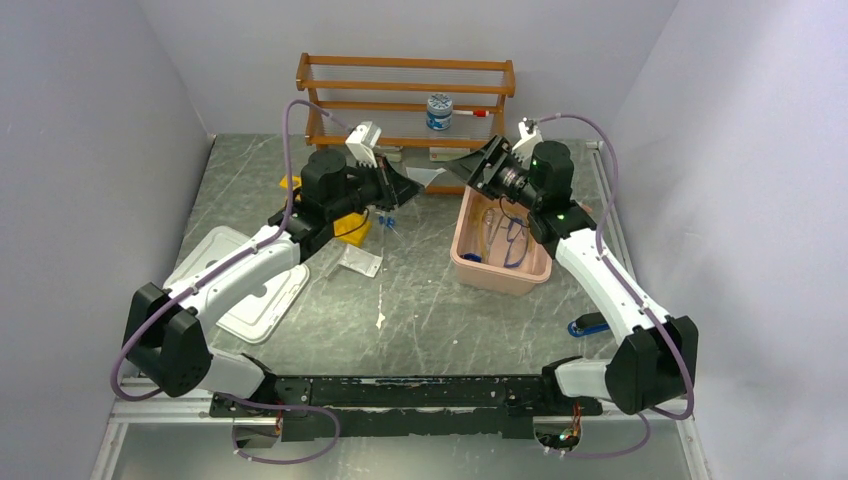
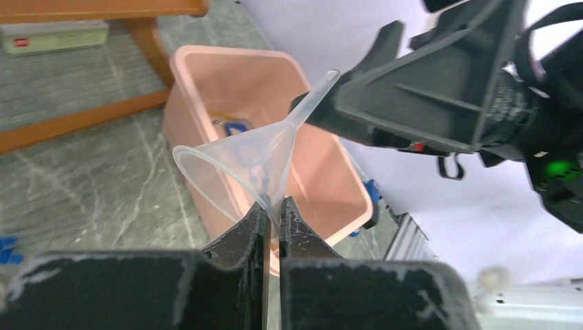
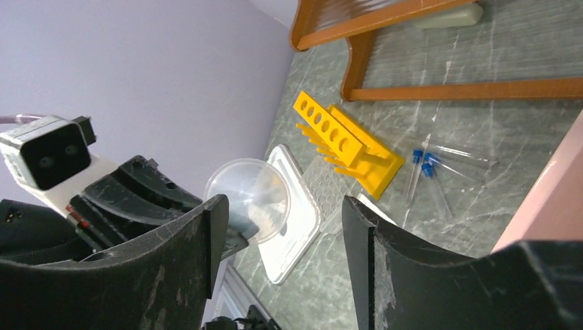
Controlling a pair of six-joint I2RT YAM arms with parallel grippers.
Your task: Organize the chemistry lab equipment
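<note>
My left gripper (image 1: pixel 405 185) (image 2: pixel 275 214) is shut on the rim of a clear plastic funnel (image 1: pixel 428 177) (image 2: pixel 240 165), holding it in the air beside the pink bin (image 1: pixel 470 265) (image 2: pixel 206 62). The funnel's spout points at my right gripper (image 1: pixel 470 165) (image 3: pixel 282 203), which is open and empty; the funnel (image 3: pixel 247 199) shows between its fingers, near the left one. Tan hose (image 1: pixel 488 225) and blue clamps (image 1: pixel 515 242) lie in the bin. The yellow test-tube rack (image 1: pixel 352 226) (image 3: pixel 344 141) lies on the table with blue-capped tubes (image 1: pixel 387 222) (image 3: pixel 426 165) beside it.
A wooden shelf (image 1: pixel 405 100) at the back holds a white-lidded jar (image 1: pixel 439 112). A white tray lid (image 1: pixel 250 290) (image 3: pixel 295 220) lies front left, with a clear plastic plate (image 1: pixel 360 260) next to it. A blue-and-black tool (image 1: pixel 590 325) lies near the right arm's base.
</note>
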